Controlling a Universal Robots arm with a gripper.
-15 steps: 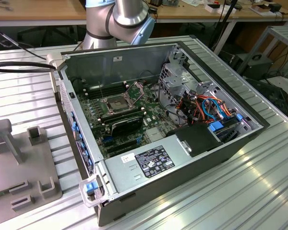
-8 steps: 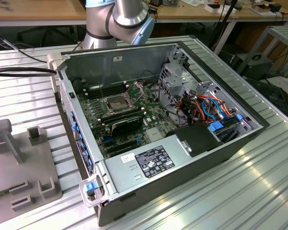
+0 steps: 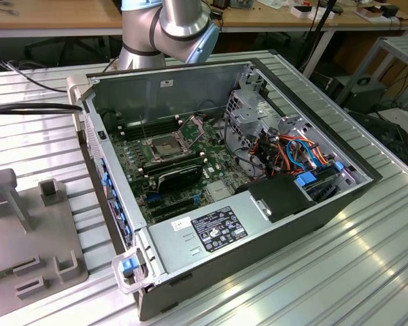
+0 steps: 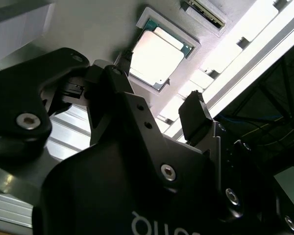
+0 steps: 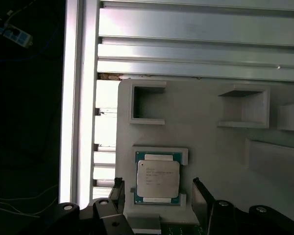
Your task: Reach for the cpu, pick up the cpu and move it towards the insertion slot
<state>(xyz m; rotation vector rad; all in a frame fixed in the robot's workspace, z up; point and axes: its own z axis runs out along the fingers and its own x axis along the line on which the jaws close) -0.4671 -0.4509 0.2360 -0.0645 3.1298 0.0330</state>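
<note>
The claw (image 5: 157,183) stands wide astride the cpu (image 5: 158,177), which sits unlifted in its grey holder (image 5: 210,147); the carry to the insertion slot (image 3: 164,147) is not yet done.

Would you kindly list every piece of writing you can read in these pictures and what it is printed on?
On the cpu chip: grey print, too fine to read.
On the black label of the power supply: white print, too small to read.
On the end effector: white letters cut off at the edge, unreadable.
</note>
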